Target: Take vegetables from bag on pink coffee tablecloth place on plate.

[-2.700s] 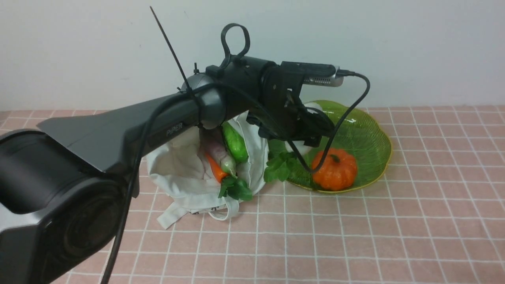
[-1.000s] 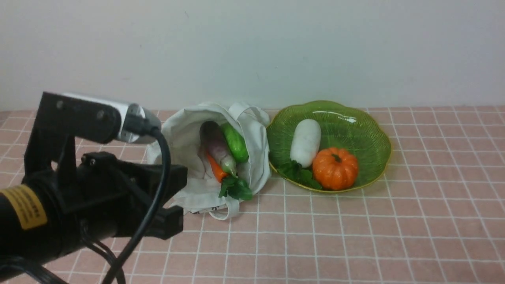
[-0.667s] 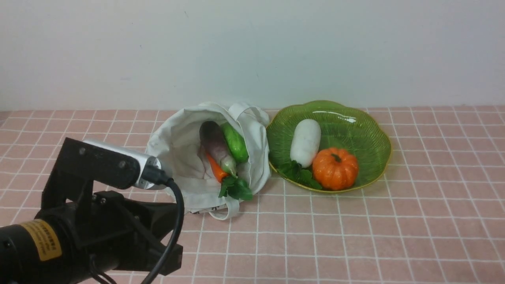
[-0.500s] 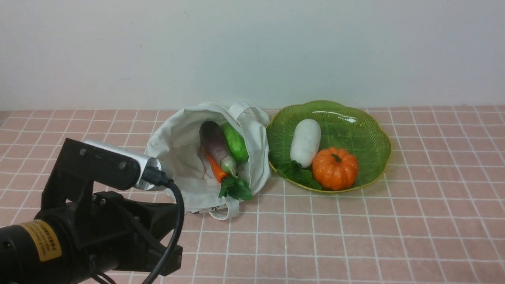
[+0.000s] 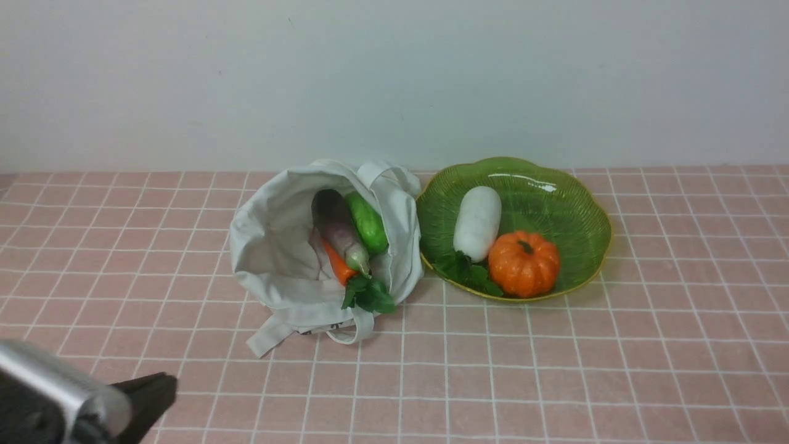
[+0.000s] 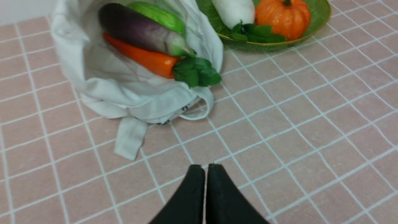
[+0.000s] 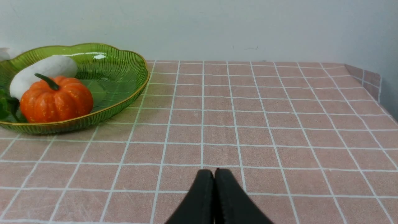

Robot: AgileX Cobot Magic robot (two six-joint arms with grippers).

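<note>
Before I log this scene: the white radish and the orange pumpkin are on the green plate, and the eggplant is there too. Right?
Not quite: the eggplant is in the cloth bag, as the front view shows; the rest holds.

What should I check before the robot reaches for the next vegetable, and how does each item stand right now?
1. Left gripper empty: ok, nothing between its fingertips.
2. Left gripper opened for a grasp: not ok, it is shut.
3. Bag mouth open toward the robot: ok, eggplant, cucumber and carrot show inside.
4. Room on the plate: ok, bare surface beside the radish and pumpkin.
5. Carrot free of the eggplant's weight: cannot tell.
</note>
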